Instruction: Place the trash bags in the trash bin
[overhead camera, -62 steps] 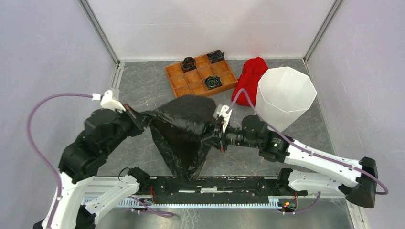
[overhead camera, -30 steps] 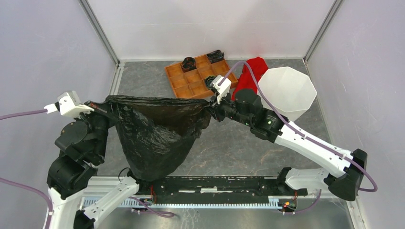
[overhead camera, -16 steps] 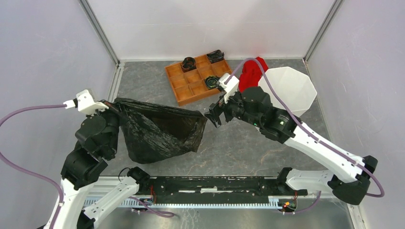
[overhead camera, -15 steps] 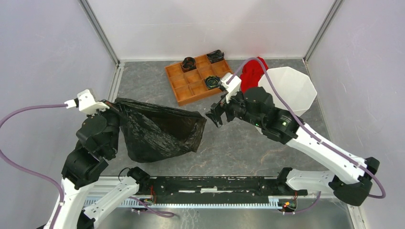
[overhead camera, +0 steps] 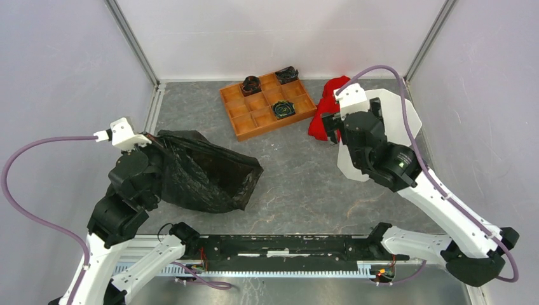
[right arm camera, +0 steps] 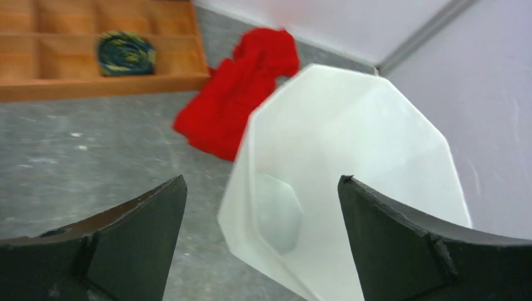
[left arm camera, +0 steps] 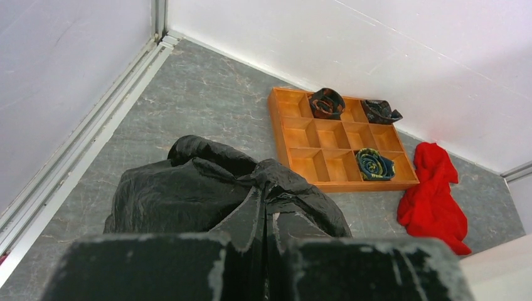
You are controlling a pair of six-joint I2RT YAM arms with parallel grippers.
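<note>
Left gripper is clamped tight on a pinch of the bag. Film bunches up right between the fingers, so it has a fold or an edge. Can't tell if that's the mouth hem. The rest of the bag hangs in the air from those fingers, crumpled, with the mouth partly open. My read: one pinch is kept in hand so the bag doesn't need re-picking.

Right gripper is spread wide and holds nothing. Its fingers frame the bin: the mouth lies straight ahead between them, the inner base shows, and the bin is empty. From overhead the right arm covers most of the bin, and the fingers sit by its left rim. Contact: can't tell. Probably lining up to grab or steady the bin, since the wide spread suits its rim. That's a guess.

Bag and bin are well apart, the bag at the left fingers and the bin at the right ones. Nothing is in the bin yet, so the main step isn't done.

Beyond the right fingers, the cloth lies just left of the bin, close against its wall. Farthest out, the tray sits well ahead of the left fingers, clear of the bag and not involved.

Risk: thin glossy film can slip or tear at a single pinch point.
</note>
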